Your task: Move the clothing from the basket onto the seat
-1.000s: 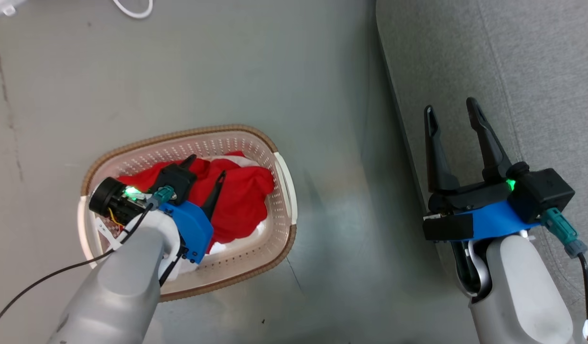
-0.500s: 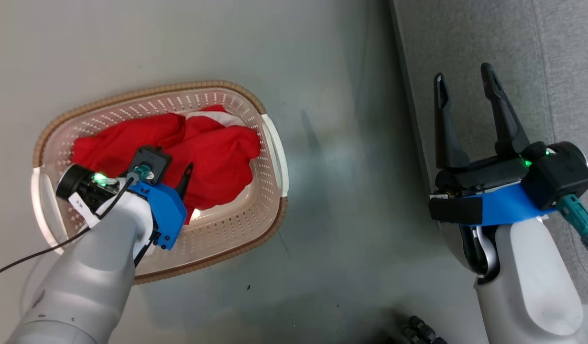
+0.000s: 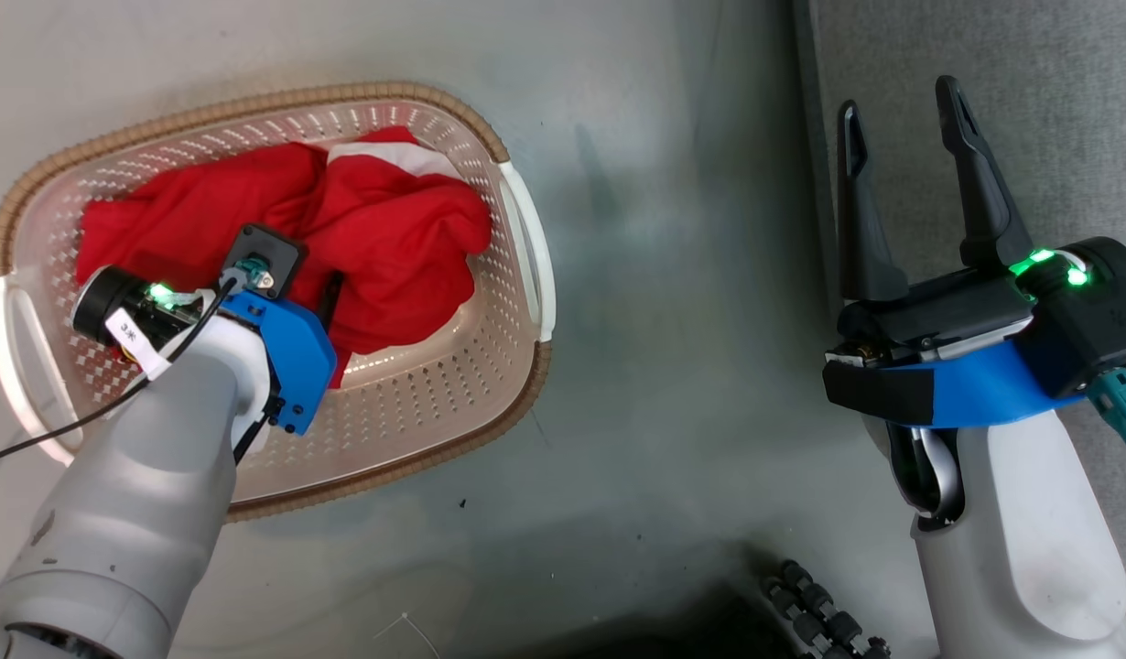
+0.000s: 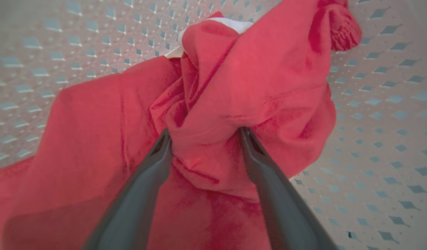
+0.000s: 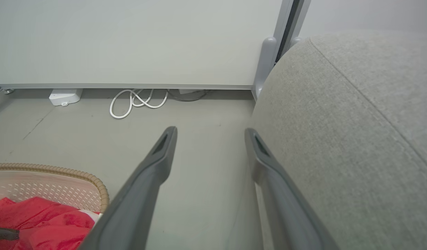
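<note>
Clothing [image 3: 380, 229], bright red fabric, all in the cream perforated plastic basket [image 3: 416, 403]; grey upholstered seat [image 3: 1057, 110] bare as seen; left gripper [image 4: 204, 133] spread wide astride a fold, gripping nothing; right gripper [image 3: 898, 99] open, empty.

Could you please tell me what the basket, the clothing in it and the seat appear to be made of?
The basket: likely moulded plastic, cream-white, slightly glossy, with regular perforations; its brown rim looks woven, perhaps moulded too. The clothing: soft matte red fabric, folding and creasing. The seat: matte grey upholstery fabric, with visible weave and a seam.
</note>
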Controlling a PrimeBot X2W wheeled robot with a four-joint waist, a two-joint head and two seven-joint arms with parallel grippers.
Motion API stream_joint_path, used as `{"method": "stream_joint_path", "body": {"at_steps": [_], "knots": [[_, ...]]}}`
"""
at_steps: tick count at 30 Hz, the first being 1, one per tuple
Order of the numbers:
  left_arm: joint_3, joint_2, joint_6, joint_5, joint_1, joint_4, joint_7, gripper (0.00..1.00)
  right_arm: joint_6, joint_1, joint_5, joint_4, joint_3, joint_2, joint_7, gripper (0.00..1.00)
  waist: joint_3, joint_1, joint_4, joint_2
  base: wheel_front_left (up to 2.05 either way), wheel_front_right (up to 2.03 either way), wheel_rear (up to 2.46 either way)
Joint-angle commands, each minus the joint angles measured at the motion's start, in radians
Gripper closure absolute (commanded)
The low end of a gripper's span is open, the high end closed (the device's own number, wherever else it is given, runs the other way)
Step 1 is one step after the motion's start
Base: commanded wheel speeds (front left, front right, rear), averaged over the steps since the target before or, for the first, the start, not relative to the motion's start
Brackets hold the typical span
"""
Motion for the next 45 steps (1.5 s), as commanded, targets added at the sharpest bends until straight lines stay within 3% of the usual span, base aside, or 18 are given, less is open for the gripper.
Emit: {"method": "stream_joint_path", "body": {"at_steps": [1, 11, 12, 13, 27, 45], "knots": [[-0.009, 0.006, -0.001, -0.007, -0.016, 0.003, 0.007, 0.0, -0.001, -0.014, -0.004, -0.007, 0.002, -0.001, -0.005, 0.0, 0.015, -0.0001, -0.003, 0.0, 0.0, 0.0, 0.0], [-0.093, 0.005, -0.001, -0.039, -0.054, 0.007, 0.004, 0.0, -0.001, -0.004, 0.007, -0.018, 0.004, -0.001, -0.005, 0.0, 0.043, -0.0001, -0.009, 0.0, 0.0, 0.0, 0.0], [-0.102, 0.004, -0.001, -0.041, -0.054, 0.007, 0.005, 0.63, -0.001, -0.004, 0.008, -0.017, 0.003, -0.001, -0.005, 0.0, 0.042, -0.0001, -0.008, 0.0, 0.0, 0.0, 0.0], [-0.112, 0.004, -0.001, -0.044, -0.055, 0.007, 0.007, 1.0, -0.001, -0.003, 0.008, -0.017, 0.003, -0.001, -0.005, 0.0, 0.041, -0.0001, -0.008, 0.0, 0.0, 0.0, 0.0], [-0.204, -0.022, -0.001, -0.126, -0.024, -0.013, -0.039, 1.0, -0.001, 0.005, 0.005, 0.005, -0.006, -0.001, -0.005, 0.0, -0.017, -0.0001, 0.023, 0.0, 0.0, 0.0, 0.0], [-0.291, -0.072, -0.002, -0.231, 0.056, -0.097, -0.115, 1.0, -0.001, 0.028, 0.014, 0.07, -0.008, -0.023, -0.005, 0.0, -0.198, -0.0001, 0.103, 0.0, 0.0, 0.0, 0.0]]}}
